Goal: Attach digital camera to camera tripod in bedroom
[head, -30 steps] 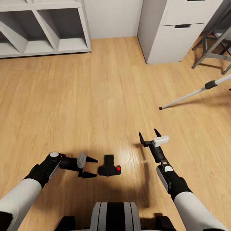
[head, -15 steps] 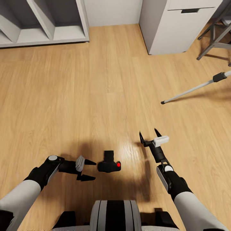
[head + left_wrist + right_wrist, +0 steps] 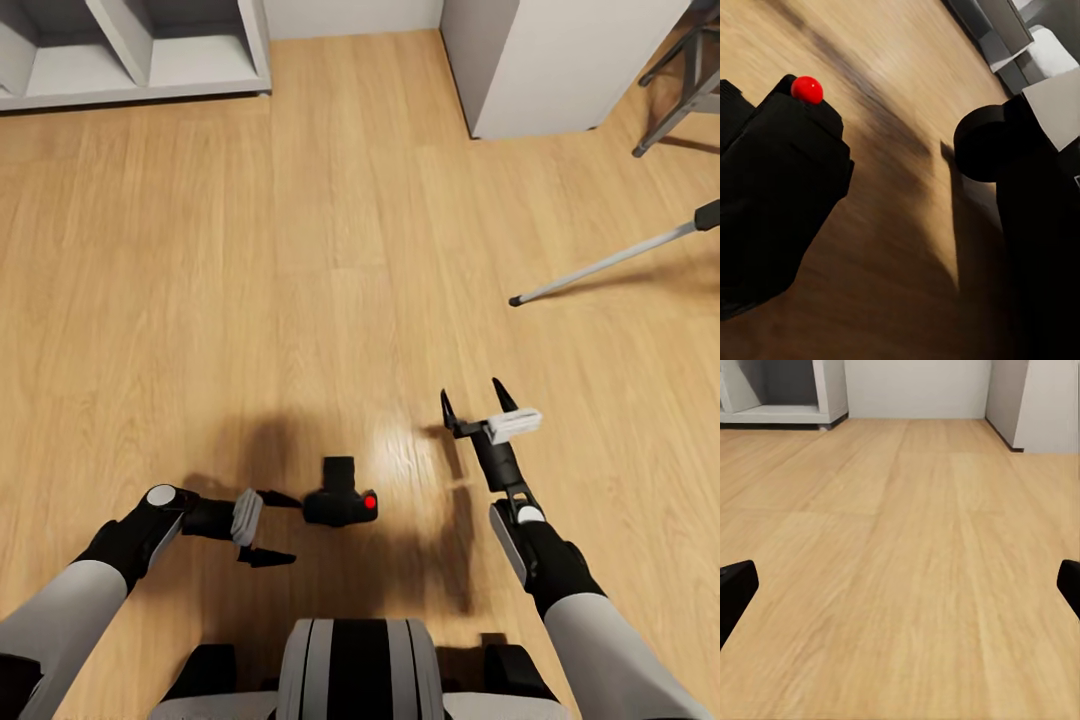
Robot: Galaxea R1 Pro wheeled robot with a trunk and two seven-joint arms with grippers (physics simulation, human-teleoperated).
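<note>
Our arms are white-sleeved with black wrists, each ending in a black two-fingered gripper: left gripper [image 3: 278, 527], right gripper [image 3: 473, 398]. A pale block sits behind each. Our trunk [image 3: 360, 668] looks grey with black stripes.

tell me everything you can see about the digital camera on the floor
The digital camera is a small black body, matte like plastic, with a short lens barrel pointing away from the robot and a bright red round button on its right part. It lies on the light wood floor, just ahead of the robot's base. The open left gripper sits close beside it, one fingertip near its left edge; whether they touch is unclear. The left wrist view shows its dark body and red button close up.
</note>
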